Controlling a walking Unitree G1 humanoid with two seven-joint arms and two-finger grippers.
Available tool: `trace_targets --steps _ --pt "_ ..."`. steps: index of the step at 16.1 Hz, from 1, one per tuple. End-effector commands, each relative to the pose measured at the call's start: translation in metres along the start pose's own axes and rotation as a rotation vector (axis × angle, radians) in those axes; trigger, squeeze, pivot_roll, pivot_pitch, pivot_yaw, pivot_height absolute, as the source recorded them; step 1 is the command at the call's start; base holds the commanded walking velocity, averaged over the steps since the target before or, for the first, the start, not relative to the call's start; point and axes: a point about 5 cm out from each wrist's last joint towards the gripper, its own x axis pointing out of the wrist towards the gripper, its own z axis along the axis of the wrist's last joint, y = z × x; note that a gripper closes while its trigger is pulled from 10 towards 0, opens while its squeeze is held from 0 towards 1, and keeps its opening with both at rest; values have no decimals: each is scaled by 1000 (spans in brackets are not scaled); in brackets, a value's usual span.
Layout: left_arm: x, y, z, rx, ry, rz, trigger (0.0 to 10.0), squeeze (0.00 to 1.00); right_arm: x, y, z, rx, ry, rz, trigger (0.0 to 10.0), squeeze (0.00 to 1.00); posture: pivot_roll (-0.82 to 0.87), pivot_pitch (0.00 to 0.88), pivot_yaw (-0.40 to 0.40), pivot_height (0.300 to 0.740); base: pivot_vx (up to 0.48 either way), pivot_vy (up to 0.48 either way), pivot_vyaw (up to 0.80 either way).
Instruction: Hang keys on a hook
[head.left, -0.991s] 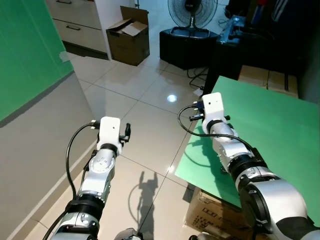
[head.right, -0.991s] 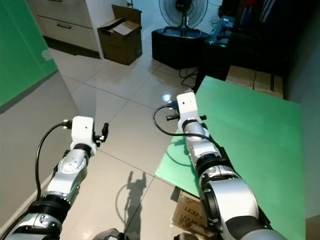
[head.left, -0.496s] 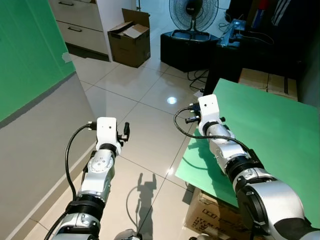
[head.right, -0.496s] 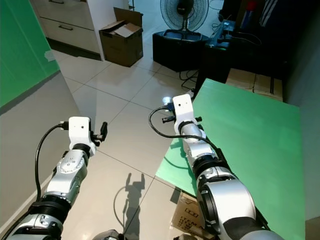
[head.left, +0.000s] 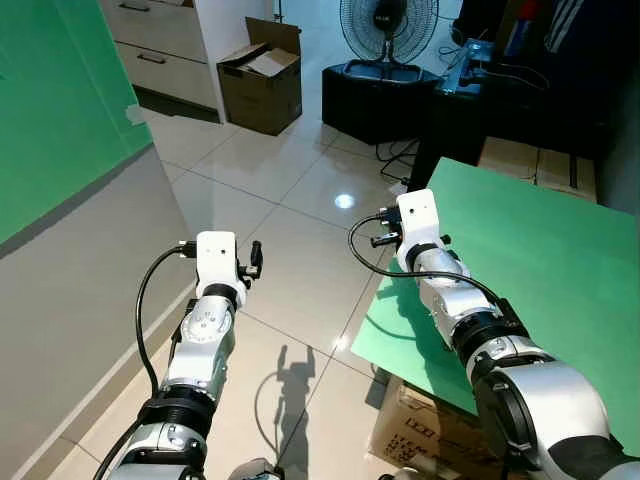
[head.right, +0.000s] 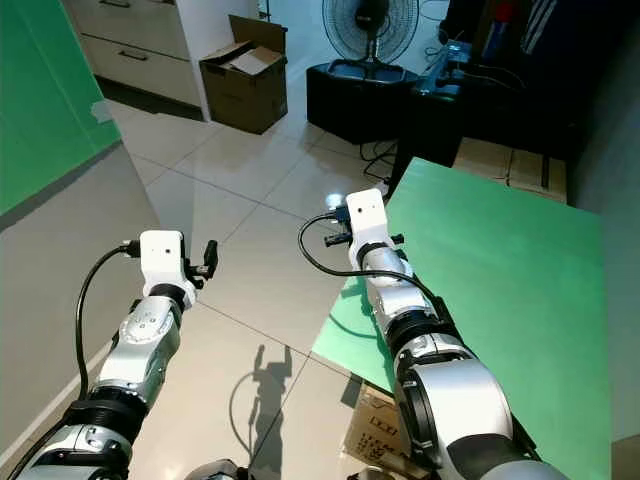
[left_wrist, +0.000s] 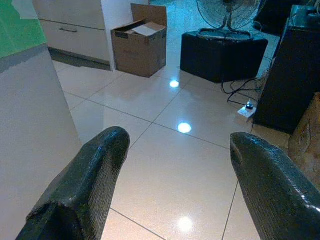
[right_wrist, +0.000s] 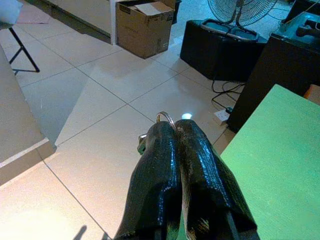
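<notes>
Green panelling covers the upper part of the wall on the robot's left, with a grey band beneath it, and no hook can be made out on it or anywhere else in these pictures. Next along, the left gripper is raised over the pale tiled floor with its 2 black fingers spread wide apart and nothing between them. Beyond it, at the far side of the room, stand an open cardboard box, a black case and a fan on top of that. Further right, the right gripper is held up at the left edge of a green table, toward its far corner, its 2 fingers pressed together around the keys: a metal ring arcs out at the very tips, with a small greenish-grey piece poking out at one side of them. So the keys sit pinched at the fingertips, mostly hidden by the pads, pointing out over the floor toward the box and fan. As for progress, the pick-up looks done, since the keys are already in the grasp, but the hanging itself is not yet begun; what seems left is finding the hook, bringing the ring to it, slipping it over and letting go.
</notes>
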Motion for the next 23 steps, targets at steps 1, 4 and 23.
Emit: trace_targets --steps 1,4,23 --pt "3 1 6 -10 -23 12 10000 0 -2 -5 -3 11 12 -8 0 0 -3 0 13 740 0 0 0" --pt "3 0 6 -15 -25 15 10000 0 -2 -6 -5 11 15 -13 0 0 -5 0 10 740 0 0 0" --pt "5 -2 7 -33 -32 30 10000 0 -5 -13 -11 35 35 -37 0 0 -30 0 14 740 -86 0 0"
